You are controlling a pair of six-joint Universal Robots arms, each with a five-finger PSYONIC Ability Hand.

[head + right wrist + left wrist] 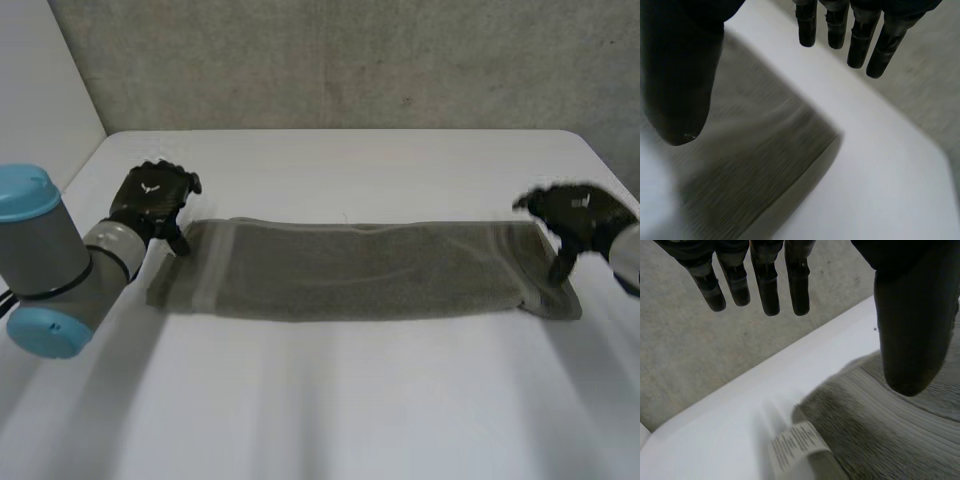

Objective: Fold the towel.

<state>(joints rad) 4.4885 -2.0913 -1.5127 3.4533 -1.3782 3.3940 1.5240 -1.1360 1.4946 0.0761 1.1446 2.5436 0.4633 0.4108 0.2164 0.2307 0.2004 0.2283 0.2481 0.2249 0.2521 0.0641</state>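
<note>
- While the table [330, 420] carried the towel [360, 272] as a long strip, an end-to-end fold seemed next.
- Left hand [150, 200] was at its far left corner, right hand [580, 215] at the right end; both hands' fingers were straight, grasping nothing.
- Each needed to pinch a corner squarely, clear of the label [795, 445].

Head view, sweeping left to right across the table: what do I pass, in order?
left arm → left hand at the towel's end → towel, stretched lengthwise across the table → right hand at the towel's other end.
</note>
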